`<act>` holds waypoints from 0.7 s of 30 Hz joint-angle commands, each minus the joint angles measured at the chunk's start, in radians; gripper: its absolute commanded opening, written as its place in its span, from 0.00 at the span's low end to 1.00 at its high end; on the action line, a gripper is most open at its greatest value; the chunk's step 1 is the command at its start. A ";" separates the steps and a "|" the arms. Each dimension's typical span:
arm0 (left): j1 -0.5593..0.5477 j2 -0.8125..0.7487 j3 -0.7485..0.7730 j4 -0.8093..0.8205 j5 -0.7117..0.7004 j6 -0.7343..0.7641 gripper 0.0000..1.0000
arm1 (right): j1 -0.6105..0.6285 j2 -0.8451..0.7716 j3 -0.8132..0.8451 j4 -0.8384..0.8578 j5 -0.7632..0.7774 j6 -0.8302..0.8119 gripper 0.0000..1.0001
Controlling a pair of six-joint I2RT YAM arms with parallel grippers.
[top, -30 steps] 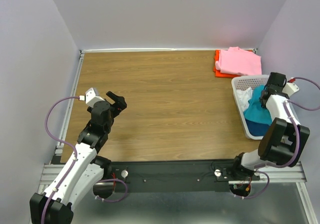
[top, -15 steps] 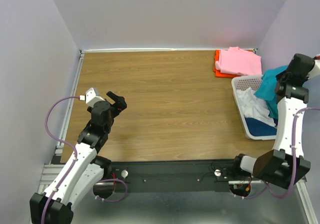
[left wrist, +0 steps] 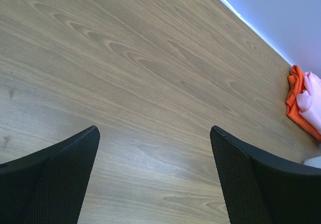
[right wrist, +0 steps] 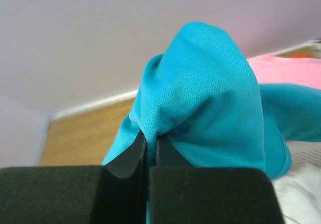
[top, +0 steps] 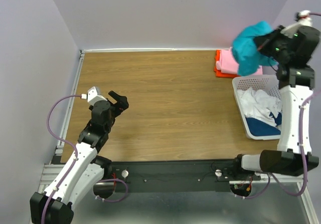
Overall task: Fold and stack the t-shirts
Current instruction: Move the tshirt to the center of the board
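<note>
My right jaws are pinching the teal t-shirt (top: 249,46), which hangs bunched in the air over the far-right corner, above the basket (top: 239,83). My left jaws are spread wide over the tabletop (top: 165,83).

teal t-shirt (top: 249,46) | pink t-shirt (top: 226,63) | orange-red t-shirt (top: 217,66) | white basket (top: 241,108) | brown woodgrain table (top: 165,98)

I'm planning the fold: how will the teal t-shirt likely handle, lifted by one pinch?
Probably floppy: the teal t-shirt hangs bunched in folds from the shut right gripper. Likely light, since one thin pinch carries all of it. Its fine mesh weave might slip a little.
</note>
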 commanded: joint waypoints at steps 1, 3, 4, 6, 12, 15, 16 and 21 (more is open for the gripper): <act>0.004 0.012 0.004 0.038 0.052 0.015 0.98 | 0.237 0.106 0.096 0.009 -0.149 -0.100 0.01; 0.004 0.016 0.010 0.013 0.052 -0.001 0.98 | 0.384 0.205 0.169 0.007 -0.201 -0.134 0.01; 0.004 0.020 0.014 0.006 0.054 -0.017 0.98 | 0.429 0.236 0.194 0.007 -0.216 -0.180 0.01; 0.004 0.018 0.020 -0.037 0.053 -0.041 0.98 | 0.557 0.322 0.238 0.006 -0.254 -0.286 0.01; 0.004 -0.039 0.027 -0.140 0.025 -0.083 0.98 | 0.688 0.375 0.075 -0.025 -0.350 -0.517 0.11; 0.004 -0.094 0.017 -0.168 0.008 -0.107 0.98 | 0.687 0.342 -0.054 -0.020 -0.061 -0.541 0.68; 0.004 -0.120 0.011 -0.169 0.005 -0.113 0.98 | 0.687 0.338 -0.088 -0.020 0.042 -0.505 0.89; 0.004 -0.158 -0.023 -0.183 -0.026 -0.143 0.98 | 0.685 0.339 -0.206 -0.020 0.538 -0.340 1.00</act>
